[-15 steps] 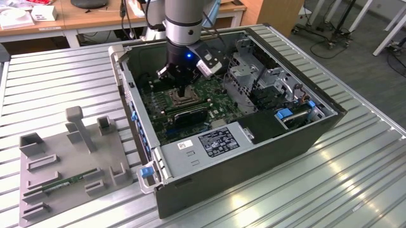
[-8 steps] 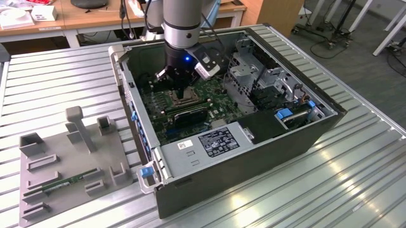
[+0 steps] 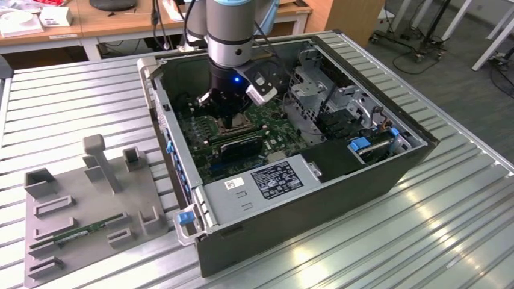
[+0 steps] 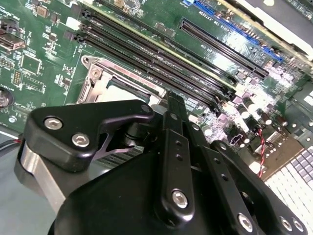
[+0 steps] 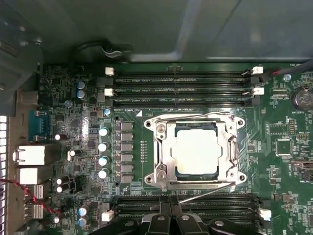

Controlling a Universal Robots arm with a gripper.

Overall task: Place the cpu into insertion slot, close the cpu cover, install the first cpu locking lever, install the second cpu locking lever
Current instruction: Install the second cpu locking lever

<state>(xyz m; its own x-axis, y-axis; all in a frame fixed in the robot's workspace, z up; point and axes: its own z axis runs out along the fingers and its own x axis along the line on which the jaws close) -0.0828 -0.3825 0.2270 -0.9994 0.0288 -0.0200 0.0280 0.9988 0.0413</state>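
Since the cpu (image 5: pixel 196 150) lies seated flat in the insertion slot (image 5: pixel 166 147) with the cpu cover (image 5: pixel 229 149) framing it, the hand (image 5: pixel 168 218) hovers just beside the socket over the motherboard (image 5: pixel 279 122), apparently empty, its fingers fully shut.

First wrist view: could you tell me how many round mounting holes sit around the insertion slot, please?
4: one mounting hole at each corner of the insertion slot; none hidden.

cpu (image 5: pixel 196 151) seated in insertion slot (image 5: pixel 195 169) | cpu cover (image 5: pixel 164 152) closed flat around it | thin wire lever (image 5: pixel 205 192) angled beside socket | memory slots (image 5: pixel 181 88) flank socket both sides
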